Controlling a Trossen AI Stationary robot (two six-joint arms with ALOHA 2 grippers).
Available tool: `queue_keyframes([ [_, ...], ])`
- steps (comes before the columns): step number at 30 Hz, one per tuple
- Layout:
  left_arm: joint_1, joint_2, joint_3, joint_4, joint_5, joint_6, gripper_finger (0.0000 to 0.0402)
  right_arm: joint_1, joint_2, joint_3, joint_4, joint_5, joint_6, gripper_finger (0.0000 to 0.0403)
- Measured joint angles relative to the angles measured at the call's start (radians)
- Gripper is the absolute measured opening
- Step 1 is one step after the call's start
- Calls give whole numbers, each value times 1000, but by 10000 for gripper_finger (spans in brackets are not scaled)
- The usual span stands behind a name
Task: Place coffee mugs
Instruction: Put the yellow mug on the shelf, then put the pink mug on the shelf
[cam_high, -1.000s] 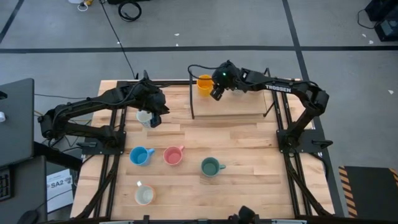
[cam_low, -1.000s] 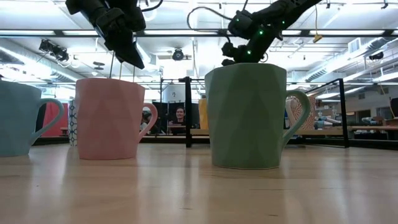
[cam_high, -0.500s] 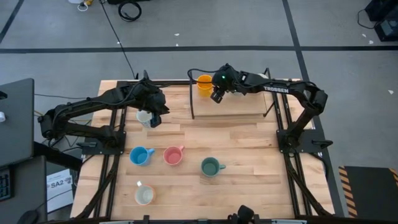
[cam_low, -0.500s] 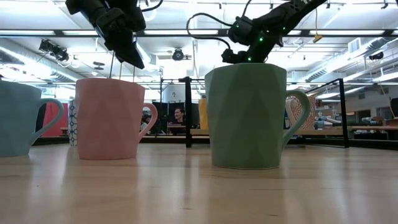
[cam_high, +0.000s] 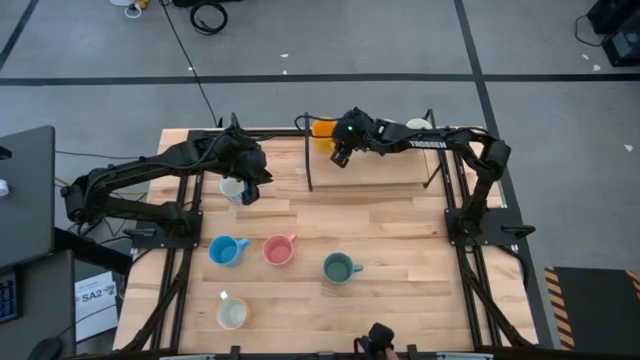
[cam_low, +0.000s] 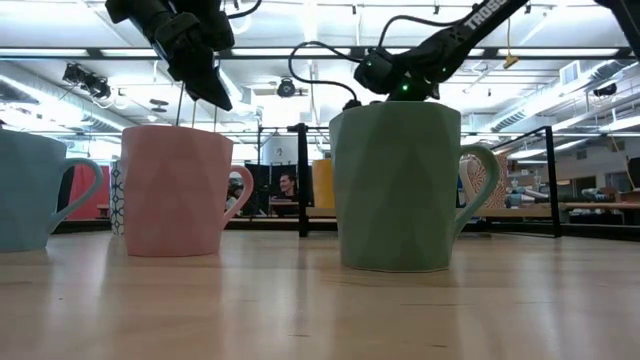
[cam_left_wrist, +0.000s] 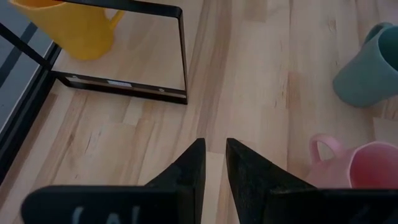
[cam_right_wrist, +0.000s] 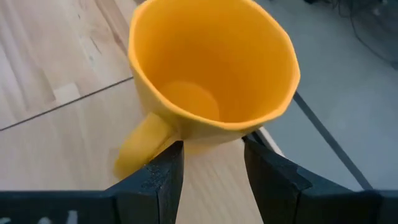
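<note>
The orange mug (cam_right_wrist: 211, 74) stands on the raised wooden shelf at the far left corner of the black frame (cam_high: 372, 185); it also shows in the high view (cam_high: 320, 126). My right gripper (cam_right_wrist: 211, 168) (cam_high: 340, 152) is open just beside it, a finger on each side of the mug's wall next to the handle (cam_right_wrist: 142, 142). My left gripper (cam_high: 250, 188) (cam_left_wrist: 214, 149) hangs shut above the table beside a white mug (cam_high: 231, 188). Blue (cam_high: 227, 250), pink (cam_high: 279, 249), teal-green (cam_high: 340, 268) and cream (cam_high: 232, 314) mugs stand nearer the front edge. Another white mug (cam_high: 418, 124) sits by the far edge. My right gripper reaches at the orange mug's wall beside the handle (cam_right_wrist: 186, 134), slanting down from the table's right and near side. The open fingers (cam_right_wrist: 163, 171) frame that wall, but whether they touch it I cannot tell. The mug stands on its base.
The black frame's bars (cam_left_wrist: 118, 90) rise from the table around the far middle. The arms' bases stand at the left (cam_high: 150, 225) and right (cam_high: 480, 225) edges. Bare wood lies between the frame and the row of mugs (cam_high: 380, 225). A person (cam_low: 289, 185) sits in the room behind.
My right gripper has moved down and slightly toward the table's left, closing in on the orange mug and covering part of it from above. Its arm has swung clear of the white mug by the far edge. My left arm has kept still.
</note>
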Motion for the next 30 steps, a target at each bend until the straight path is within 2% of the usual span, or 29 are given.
queue_keyframes([
  [8, 0, 0, 0, 0, 0, 0, 69, -6, -9, 0, 41, 0, -21, 175],
  [15, 0, 0, 0, 0, 0, 0, 69, -2, -33, 0, -50, 0, -22, 175],
  [21, 0, 0, 0, 4, 0, -23, 69, 23, -128, 0, -154, -8, -22, 175],
  [30, -3, 0, 0, 28, 47, -101, 69, 94, -289, 0, -181, -133, -21, 175],
])
